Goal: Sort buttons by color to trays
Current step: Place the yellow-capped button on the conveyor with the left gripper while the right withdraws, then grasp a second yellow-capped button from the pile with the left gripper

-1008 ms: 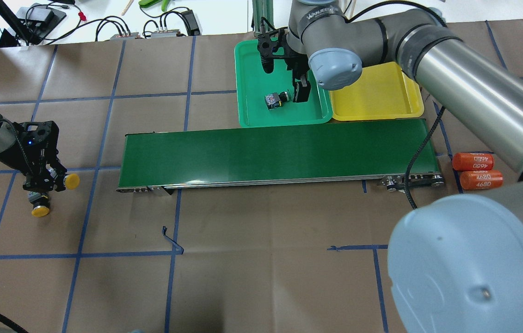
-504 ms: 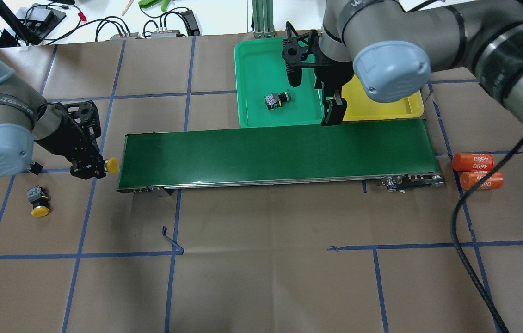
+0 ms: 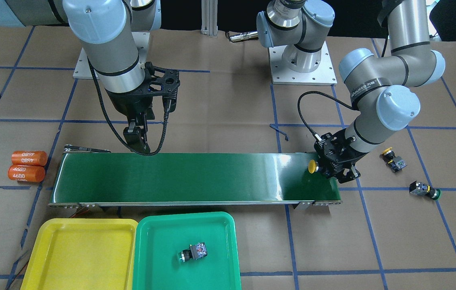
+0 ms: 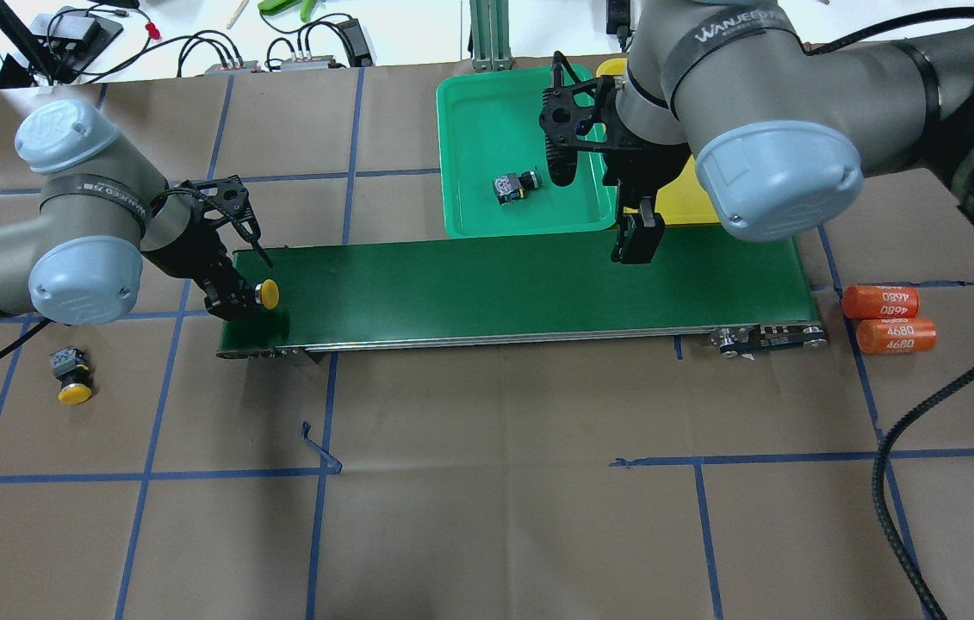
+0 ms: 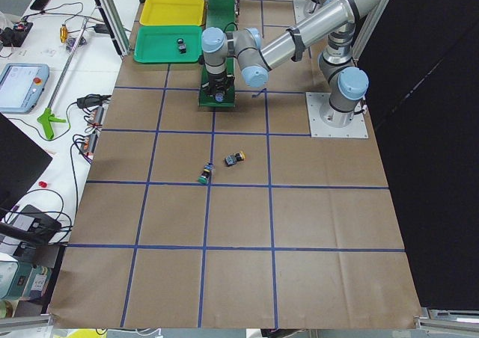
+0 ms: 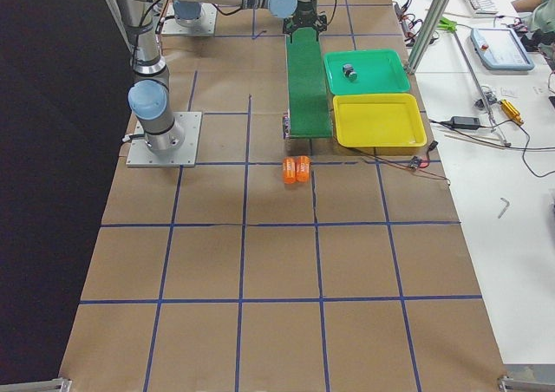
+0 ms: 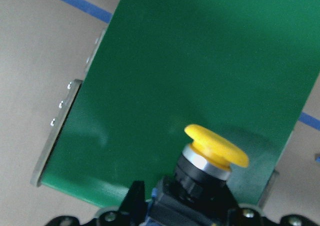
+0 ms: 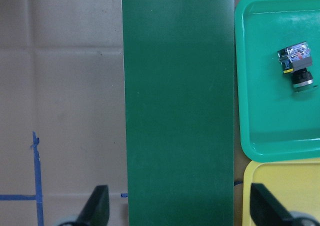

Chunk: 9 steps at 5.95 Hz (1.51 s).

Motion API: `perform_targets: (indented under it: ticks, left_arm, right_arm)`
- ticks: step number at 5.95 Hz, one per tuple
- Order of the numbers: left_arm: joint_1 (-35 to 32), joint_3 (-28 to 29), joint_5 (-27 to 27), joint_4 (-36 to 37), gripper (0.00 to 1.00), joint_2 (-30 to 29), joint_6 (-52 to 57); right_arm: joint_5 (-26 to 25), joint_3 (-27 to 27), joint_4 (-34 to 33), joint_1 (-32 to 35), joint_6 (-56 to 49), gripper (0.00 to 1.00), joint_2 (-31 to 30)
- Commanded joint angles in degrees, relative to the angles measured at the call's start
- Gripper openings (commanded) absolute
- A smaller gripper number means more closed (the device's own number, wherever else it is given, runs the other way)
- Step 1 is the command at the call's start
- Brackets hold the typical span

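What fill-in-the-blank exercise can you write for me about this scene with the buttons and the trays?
1. The carried button in the left gripper has a ____ cap.
2. The green tray holds exactly ____ button.
3. The right gripper has its jaws ____ above the conveyor belt.
4. ____ loose buttons lie on the brown paper.
Missing words: yellow, one, open, two.

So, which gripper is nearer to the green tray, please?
Right. The right gripper hangs over the belt beside the green tray; the left gripper holds a yellow button at the belt's far end.
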Motion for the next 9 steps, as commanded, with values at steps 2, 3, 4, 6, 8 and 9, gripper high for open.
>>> perform_targets:
  ticks: [2,3,4,6,8,9]
  left_arm:
    - [-0.63,0.71,1.11,0.88,0.98,-0.09,0.72]
    - [0.42,2.20,1.21,0.53,0.98,0.26,5.26]
    - [4.17,2.99,4.43,-1.12,0.98,0.01,10.96]
    - [13.22,2.65,4.98,-2.89,0.98,-0.17,30.85]
    - [18.43,1.69,10.84,-3.25,0.98,-0.17,55.21]
    - [20.10,0.73,12.01,-2.81,0.97,-0.61,69.06]
  right_arm:
    - [-0.52,-3.63,10.98,0.03,2.65,1.00,0.08]
    - [-0.35,-3.38,10.76,0.11,2.67,1.00,0.34]
    - [-0.43,-3.20,10.15,0.11,2.50,1.00,0.34]
    - [-0.35,-2.94,10.14,0.20,1.97,1.00,0.34]
    - [-0.26,-2.94,10.14,0.20,2.06,1.00,0.43]
    - [-0.52,-2.94,10.05,0.20,1.97,1.00,-0.01]
